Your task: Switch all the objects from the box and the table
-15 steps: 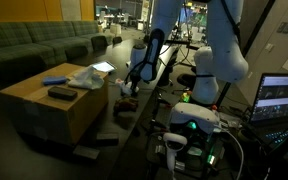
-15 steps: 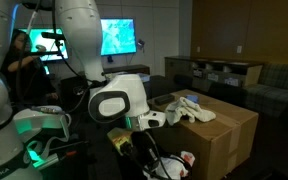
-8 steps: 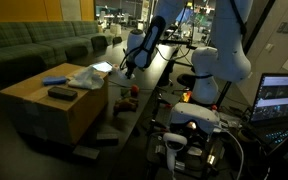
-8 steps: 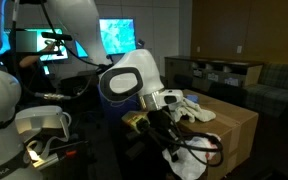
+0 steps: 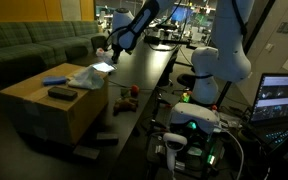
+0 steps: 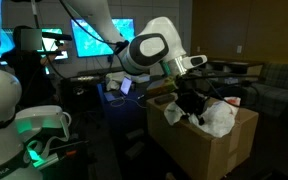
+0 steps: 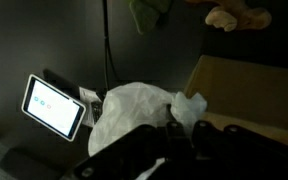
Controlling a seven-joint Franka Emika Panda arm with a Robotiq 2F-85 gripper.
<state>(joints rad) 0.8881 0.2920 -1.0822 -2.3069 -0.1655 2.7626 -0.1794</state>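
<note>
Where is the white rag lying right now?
In an exterior view the white rag lies on the cardboard box, at the edge nearest the black table, close to a dark block.

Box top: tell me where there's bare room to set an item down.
Bare cardboard on the box: the corner between the dark block and the sofa, and the strip along the near edge in front of the block. Crowded: the far side, where the blue item and white cloth lie.
</note>
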